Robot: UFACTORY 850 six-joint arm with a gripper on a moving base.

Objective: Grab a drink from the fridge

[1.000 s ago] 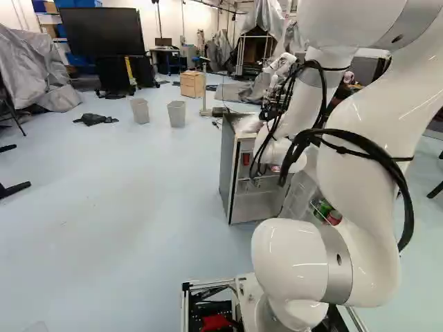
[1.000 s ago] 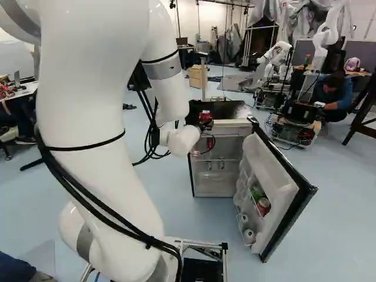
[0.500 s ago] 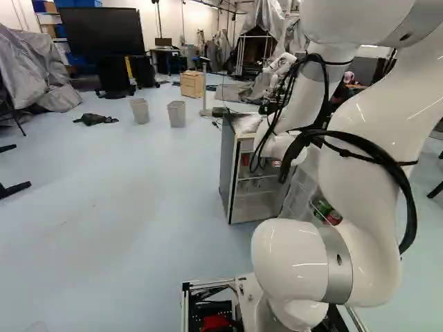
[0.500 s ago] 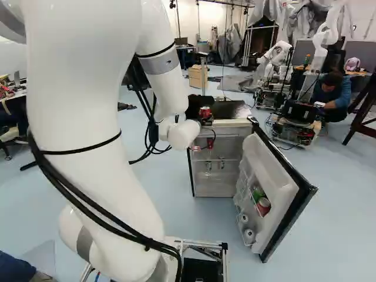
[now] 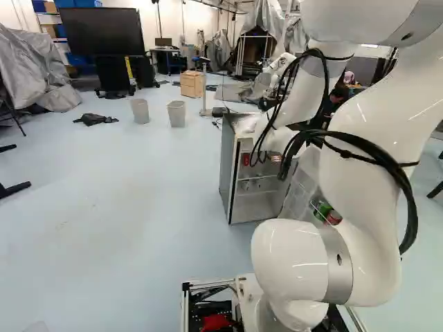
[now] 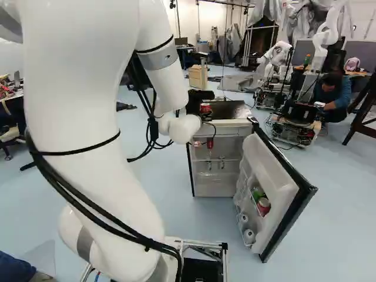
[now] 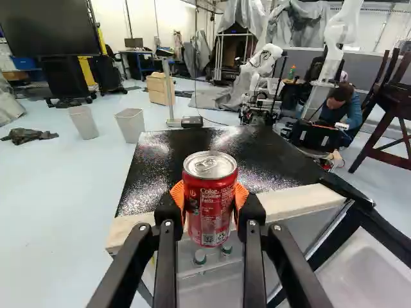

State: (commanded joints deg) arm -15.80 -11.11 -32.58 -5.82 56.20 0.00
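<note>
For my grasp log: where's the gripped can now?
The red soda can is held upright in the gripper, by the fridge's top front edge, left of the open door in the right base view.

A black monitor (image 5: 101,31) stands before a white wall (image 5: 190,26); two wastebaskets (image 5: 176,115) and a wooden cabinet (image 5: 189,86) occupy the pale-blue floor (image 5: 124,194).
</note>
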